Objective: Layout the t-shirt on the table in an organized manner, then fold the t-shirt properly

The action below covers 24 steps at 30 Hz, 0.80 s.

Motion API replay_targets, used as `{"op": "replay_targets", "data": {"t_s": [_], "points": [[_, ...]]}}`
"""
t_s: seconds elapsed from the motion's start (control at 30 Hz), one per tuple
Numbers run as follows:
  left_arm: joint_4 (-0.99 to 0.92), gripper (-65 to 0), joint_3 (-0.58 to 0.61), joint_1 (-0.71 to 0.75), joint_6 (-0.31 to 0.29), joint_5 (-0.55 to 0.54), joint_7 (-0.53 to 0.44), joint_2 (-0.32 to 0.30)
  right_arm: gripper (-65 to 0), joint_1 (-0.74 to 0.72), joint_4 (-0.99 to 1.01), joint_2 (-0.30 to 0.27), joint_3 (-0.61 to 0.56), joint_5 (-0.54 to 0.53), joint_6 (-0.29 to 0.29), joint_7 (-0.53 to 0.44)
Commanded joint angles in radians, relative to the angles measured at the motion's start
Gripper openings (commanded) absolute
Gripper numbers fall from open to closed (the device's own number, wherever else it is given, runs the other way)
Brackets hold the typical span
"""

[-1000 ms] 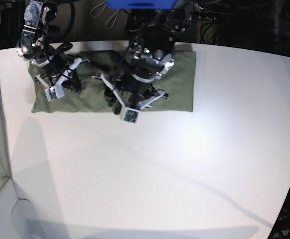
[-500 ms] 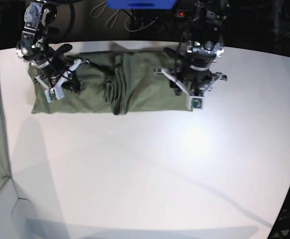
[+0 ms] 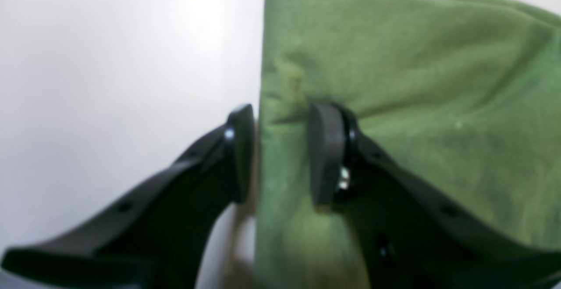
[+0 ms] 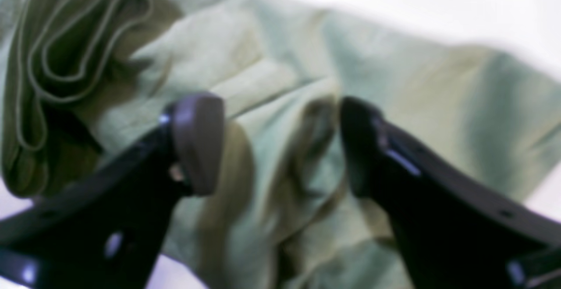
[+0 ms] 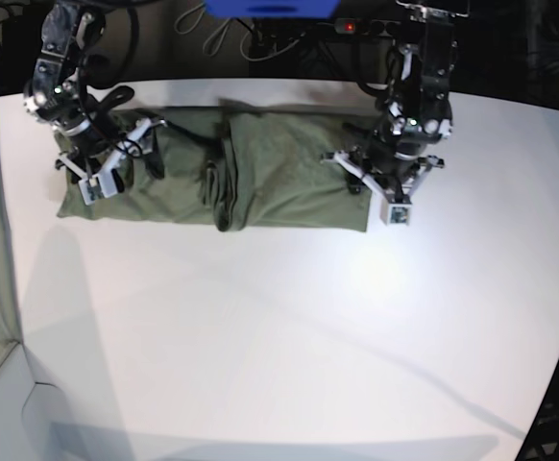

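Fingers apart at the shirt (image 3: 394, 105) edge, the left gripper (image 3: 280, 153) is risking dragging the cloth off-square; the right gripper (image 4: 280, 144) is hanging spread, holding nothing, leaving the bunched ridge (image 5: 224, 182) uncontrolled.

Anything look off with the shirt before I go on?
Yes. The t-shirt lies as a long band on the table, but a bunched ridge of gathered cloth runs across its middle, so it isn't flat there. The right wrist view shows the same stacked folds. The rest looks fairly smooth.
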State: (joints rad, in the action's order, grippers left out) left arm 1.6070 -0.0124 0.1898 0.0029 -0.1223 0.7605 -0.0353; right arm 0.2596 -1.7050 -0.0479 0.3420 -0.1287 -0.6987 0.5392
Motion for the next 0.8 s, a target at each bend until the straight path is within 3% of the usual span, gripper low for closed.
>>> {"op": "replay_targets", "data": {"t_s": [0.0, 0.2, 0.57, 0.77], "points": [[-0.023, -44.2, -0.002, 0.006, 0.007, 0.023, 0.058, -0.002, -20.0, -0.006, -0.042, -0.002, 0.002, -0.019, 0.001, -0.024], [-0.03, -44.2, -0.005, 0.006, 0.007, 0.016, 0.058, -0.03, -16.2, 0.013, -0.066, 0.004, 0.067, -0.018, 0.001, -0.023], [-0.03, -44.2, -0.007, 0.001, 0.007, 0.017, 0.058, -0.039, -16.0, -0.087, 0.138, 0.01, 0.262, -0.018, 0.001, -0.023], [-0.03, -44.2, -0.007, 0.001, 0.007, 0.016, 0.058, -0.039, -16.0, -0.102, 0.213, -0.019, 0.276, -0.018, 0.001, -0.024]]}}
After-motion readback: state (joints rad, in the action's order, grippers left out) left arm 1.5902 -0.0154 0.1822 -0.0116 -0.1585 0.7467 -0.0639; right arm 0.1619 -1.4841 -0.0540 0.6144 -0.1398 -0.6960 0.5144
